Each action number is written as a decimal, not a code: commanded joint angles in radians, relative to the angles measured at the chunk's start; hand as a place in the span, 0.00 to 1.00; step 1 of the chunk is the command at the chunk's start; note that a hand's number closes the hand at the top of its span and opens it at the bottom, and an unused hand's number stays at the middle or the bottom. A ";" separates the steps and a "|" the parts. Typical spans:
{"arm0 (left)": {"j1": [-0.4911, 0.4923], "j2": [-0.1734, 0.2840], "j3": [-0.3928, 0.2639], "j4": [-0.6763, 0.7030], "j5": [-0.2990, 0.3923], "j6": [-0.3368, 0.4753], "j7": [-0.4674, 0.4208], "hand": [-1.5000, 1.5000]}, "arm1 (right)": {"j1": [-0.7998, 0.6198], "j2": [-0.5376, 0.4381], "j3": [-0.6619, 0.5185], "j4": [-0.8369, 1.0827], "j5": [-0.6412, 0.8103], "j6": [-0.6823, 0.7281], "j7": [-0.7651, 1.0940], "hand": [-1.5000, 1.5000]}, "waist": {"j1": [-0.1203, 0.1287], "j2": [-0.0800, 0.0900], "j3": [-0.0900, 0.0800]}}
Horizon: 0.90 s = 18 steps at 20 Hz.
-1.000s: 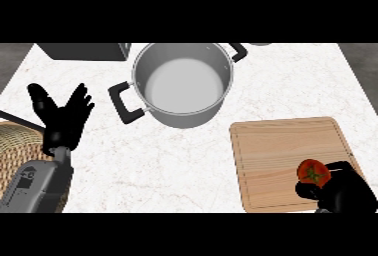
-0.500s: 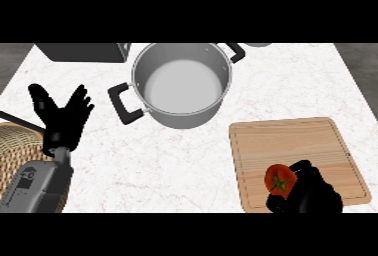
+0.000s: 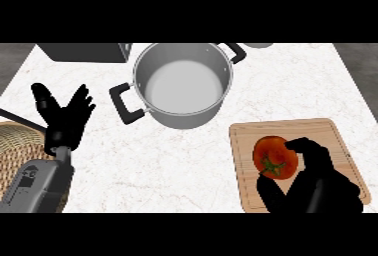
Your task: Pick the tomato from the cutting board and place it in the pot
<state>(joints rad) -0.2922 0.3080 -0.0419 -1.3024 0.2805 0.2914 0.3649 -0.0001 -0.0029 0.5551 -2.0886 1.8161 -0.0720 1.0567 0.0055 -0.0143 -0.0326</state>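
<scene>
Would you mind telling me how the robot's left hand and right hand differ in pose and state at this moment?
The left hand is open, fingers spread and pointing up, at the counter's left side; the right hand is curled round the tomato over the cutting board. The left hand holds nothing, while the right hand holds the tomato. Both are black and enter from the lower edge.

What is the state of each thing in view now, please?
tomato: held over the cutting board, not yet in the pot
right hand: fingers curled round the tomato
left hand: open, resting at the view's left, fingers up
pot: upright, no lid, nothing inside
cutting board: flat on the counter
</scene>
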 commanded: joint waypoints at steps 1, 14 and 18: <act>0.078 0.142 -0.084 0.032 -0.171 -0.023 -0.024 0.50 | -0.120 0.003 0.068 -0.061 0.077 0.115 0.081 1.00 | 0.024 0.002 0.028; 0.007 0.142 -0.102 0.041 -0.154 -0.046 -0.009 0.50 | -0.390 0.003 -0.009 0.022 -0.124 0.277 0.165 1.00 | 0.082 0.028 0.031; -0.021 0.125 -0.123 0.034 -0.159 -0.031 0.000 0.50 | -0.458 0.003 -0.081 0.103 -0.214 0.263 0.195 1.00 | 0.102 0.033 0.034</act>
<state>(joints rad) -0.3596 0.2925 -0.0842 -1.2854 0.2786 0.2867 0.3686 -0.3768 -0.0056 0.5219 -2.0408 1.6792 0.1395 1.1033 0.0724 0.0190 -0.0349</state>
